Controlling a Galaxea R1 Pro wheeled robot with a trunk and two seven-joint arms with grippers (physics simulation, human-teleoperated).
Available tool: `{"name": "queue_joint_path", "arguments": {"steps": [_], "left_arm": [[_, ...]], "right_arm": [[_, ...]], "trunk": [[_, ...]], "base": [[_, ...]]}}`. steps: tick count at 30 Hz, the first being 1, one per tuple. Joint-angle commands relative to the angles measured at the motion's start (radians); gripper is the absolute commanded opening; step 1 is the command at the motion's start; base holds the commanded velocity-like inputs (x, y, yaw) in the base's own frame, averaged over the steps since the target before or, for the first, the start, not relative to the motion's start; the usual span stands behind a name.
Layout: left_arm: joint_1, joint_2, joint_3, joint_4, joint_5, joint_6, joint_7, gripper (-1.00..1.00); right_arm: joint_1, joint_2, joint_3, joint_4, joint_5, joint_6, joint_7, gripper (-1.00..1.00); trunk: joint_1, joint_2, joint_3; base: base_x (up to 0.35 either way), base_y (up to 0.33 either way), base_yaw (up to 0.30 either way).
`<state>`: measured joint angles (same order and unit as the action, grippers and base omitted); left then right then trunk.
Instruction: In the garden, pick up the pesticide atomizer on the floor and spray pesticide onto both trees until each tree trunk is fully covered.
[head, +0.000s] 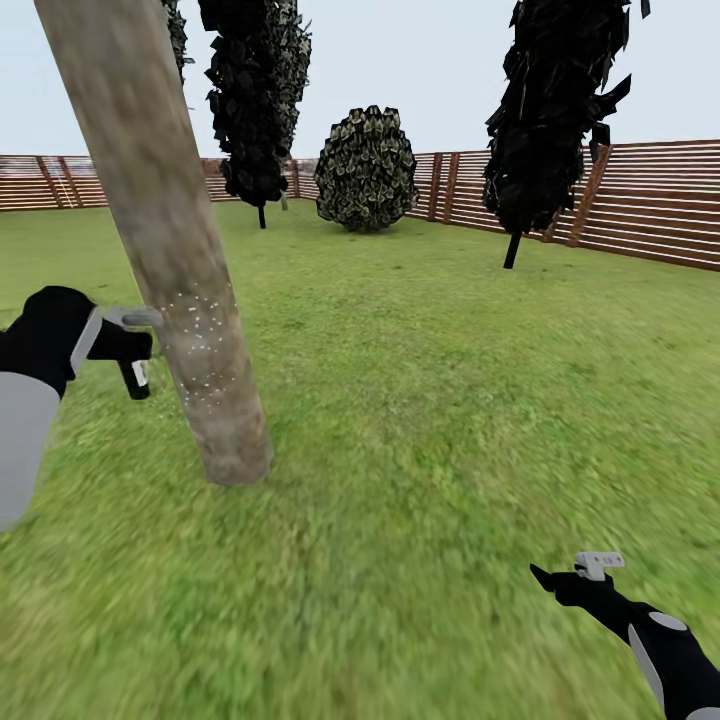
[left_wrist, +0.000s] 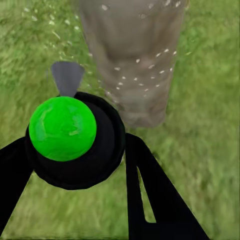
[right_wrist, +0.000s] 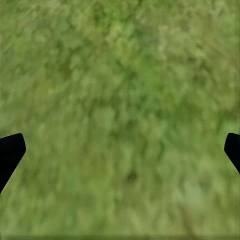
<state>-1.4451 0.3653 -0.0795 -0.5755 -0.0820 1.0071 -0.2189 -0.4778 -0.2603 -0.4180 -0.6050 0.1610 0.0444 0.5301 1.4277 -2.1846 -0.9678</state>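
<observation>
While the left end effector (head: 128, 345) was clamped around the pesticide atomizer (head: 136, 372), the bottle's light grey trigger head pointed at the near tree trunk (head: 165, 235) and sat just beside its bark. That trunk leaned and stood in the grass lawn (head: 450, 420), looked narrower toward its base, with a patch of tiny white specks (head: 200, 340) on the bark at the height of the nozzle. From the left wrist view, the atomizer (left_wrist: 75, 137) showed as a black round body with a bright green spot (left_wrist: 62, 128), held between the two black fingers (left_wrist: 150, 195), and the speckled trunk (left_wrist: 132, 55) rose just beyond it.

Well apart from the trunk, the right end effector (head: 560, 575) hung low over the grass with its jaws spread and nothing between them; the right wrist view showed its fingertips (right_wrist: 10, 152) far apart over blurred grass (right_wrist: 120, 110).

Beyond the trunk, a second tree (head: 545, 110) with dark ragged foliage stood near the brown slatted fence (head: 650, 200), and a round bush (head: 366, 170) grew before the fence.
</observation>
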Motion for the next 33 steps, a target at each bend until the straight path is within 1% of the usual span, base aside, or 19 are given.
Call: {"name": "queue_joint_path", "arguments": {"steps": [1,2,4,9,13,14,15,17,18,19,21,22,23,25,26,28,30,32,33], "left_arm": [[0.0,0.022,-0.005,0.008,0.004,0.001,-0.009,-1.0],[0.001,0.036,-0.005,0.015,0.004,0.0,-0.009,-1.0],[0.001,0.047,-0.011,0.022,0.004,-0.003,-0.009,-1.0],[0.034,0.039,-0.049,0.023,0.007,-0.003,-0.016,-1.0],[0.041,0.036,-0.053,0.025,0.006,-0.006,-0.019,-1.0],[0.058,0.041,-0.054,0.027,0.005,-0.009,-0.019,-1.0],[0.108,0.041,-0.054,0.026,0.005,-0.015,-0.017,-1.0],[0.174,0.034,-0.053,0.025,0.012,-0.033,-0.019,-1.0],[0.199,0.026,-0.053,0.025,0.015,-0.042,-0.02,-1.0],[0.249,-0.01,-0.051,0.025,0.015,-0.062,-0.016,-1.0],[0.304,-0.053,-0.048,0.022,0.018,-0.076,-0.008,-1.0],[0.317,-0.066,-0.047,0.022,0.018,-0.078,-0.007,-1.0],[0.335,-0.089,-0.046,0.023,0.017,-0.09,-0.005,-1.0],[0.361,-0.119,-0.043,0.025,0.017,-0.147,0.0,-1.0],[0.372,-0.129,-0.037,0.025,0.019,-0.177,0.01,-1.0],[0.382,-0.134,-0.013,0.031,0.029,-0.199,0.033,-1.0],[0.393,-0.137,0.075,0.071,0.054,-0.218,0.093,-1.0],[0.396,-0.136,0.117,0.086,0.059,-0.222,0.133,-1.0],[0.399,-0.136,0.125,0.09,0.06,-0.223,0.142,-1.0]], "right_arm": [[-0.001,0.001,-0.006,-0.001,0.009,0.005,0.008,1.0],[-0.001,0.001,-0.006,-0.001,0.009,0.005,0.008,1.0],[-0.001,0.001,-0.006,-0.001,0.009,0.004,0.008,1.0],[-0.001,0.001,-0.007,-0.002,0.009,0.004,0.008,1.0],[-0.001,0.001,-0.007,-0.002,0.009,0.004,0.008,1.0],[-0.001,0.002,-0.006,-0.001,0.009,0.004,0.008,1.0],[-0.001,0.002,-0.006,-0.001,0.009,0.004,0.008,1.0],[-0.001,0.002,-0.005,-0.001,0.009,0.004,0.008,1.0],[-0.001,0.003,-0.005,-0.001,0.009,0.004,0.008,1.0],[-0.001,0.003,-0.005,-0.001,0.009,0.005,0.009,1.0],[-0.001,0.003,-0.004,-0.001,0.009,0.005,0.01,1.0],[-0.001,0.003,-0.005,-0.001,0.009,0.005,0.009,1.0],[-0.001,0.003,-0.005,-0.001,0.009,0.005,0.009,1.0],[-0.001,0.003,-0.005,-0.001,0.009,0.005,0.009,1.0],[-0.001,0.003,-0.005,0.0,0.009,0.005,0.008,1.0],[-0.001,0.004,-0.006,0.0,0.009,0.005,0.008,1.0],[-0.001,0.003,-0.005,0.0,0.009,0.005,0.008,1.0],[-0.001,0.003,-0.005,-0.001,0.009,0.004,0.008,1.0],[-0.001,0.003,-0.006,-0.001,0.009,0.004,0.008,1.0]], "trunk": [[0.0,0.0,-0.001],[0.0,0.0,-0.001],[0.0,0.0,-0.001],[0.0,0.0,-0.001],[0.0,0.0,-0.001],[0.0,0.0,-0.001],[0.0,0.0,-0.001],[0.0,0.0,-0.001],[0.0,0.0,-0.001],[0.0,0.0,-0.001],[0.0,0.0,-0.001],[0.0,0.0,-0.001],[0.0,0.0,-0.001],[0.0,0.0,-0.001],[0.0,0.0,-0.001],[0.0,0.0,-0.001],[0.0,0.0,-0.001],[0.0,0.0,-0.001],[0.0,0.0,-0.001]], "base": [[0.0,0.0,0.0],[0.0,0.0,0.0],[0.0,0.0,0.0],[0.0,0.0,0.0],[0.0,0.0,0.0],[0.0,0.0,0.0],[0.0,0.0,0.0],[0.0,0.0,0.0],[0.0,0.0,0.0],[0.0,0.0,0.0],[0.0,0.0,0.0],[0.0,0.0,0.0],[0.0,0.0,0.0],[0.0,0.0,0.0],[0.0,0.0,0.0],[0.0,0.0,0.0],[0.0,0.0,0.0],[0.0,0.0,0.0],[0.0,0.0,0.0]]}}
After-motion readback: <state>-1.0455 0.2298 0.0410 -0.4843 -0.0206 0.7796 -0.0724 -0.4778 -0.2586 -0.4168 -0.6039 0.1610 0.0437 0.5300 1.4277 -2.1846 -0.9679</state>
